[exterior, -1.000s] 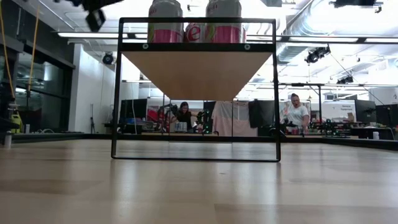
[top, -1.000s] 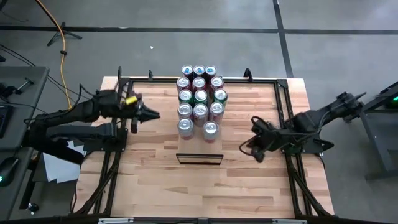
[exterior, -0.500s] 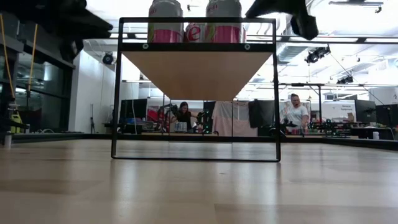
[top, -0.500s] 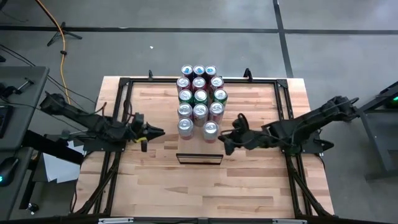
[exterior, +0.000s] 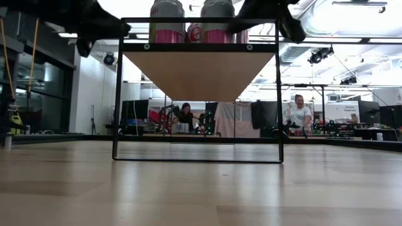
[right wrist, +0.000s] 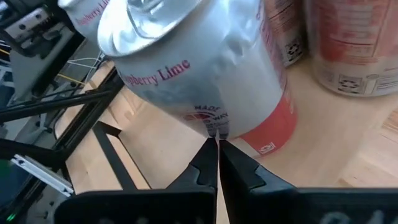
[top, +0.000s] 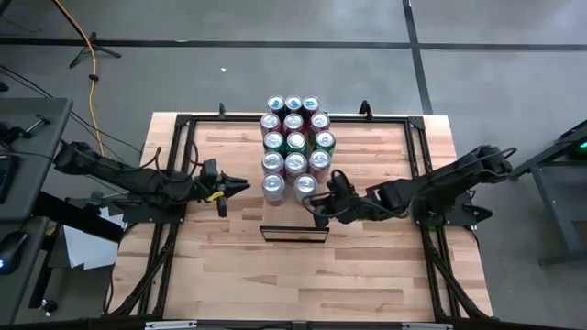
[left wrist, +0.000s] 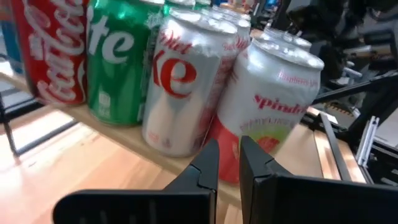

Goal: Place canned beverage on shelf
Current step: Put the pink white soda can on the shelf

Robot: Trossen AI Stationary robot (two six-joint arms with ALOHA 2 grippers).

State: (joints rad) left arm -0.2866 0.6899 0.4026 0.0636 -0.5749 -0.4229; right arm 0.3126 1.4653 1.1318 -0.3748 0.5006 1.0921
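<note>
Both sets of jaws shut, nothing gripped. Right gripper (top: 316, 207) pressed against near-right can (top: 305, 186) on shelf (exterior: 200, 71); can risks being tipped into neighbours or off edge. Left gripper (top: 242, 186) beside near-left can (top: 273, 187).

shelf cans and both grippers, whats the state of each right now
Spindrift can: upright at the shelf's front right, right gripper's tips against its side.
Diet Coke can: upright at the shelf's left, second from the front.
shelf: loaded with upright cans.
right gripper: shut, holding nothing.
left gripper: shut, empty, left of the cans.

Two people (exterior: 300, 115) stand behind, yellow cable (top: 92, 55) on floor.
</note>
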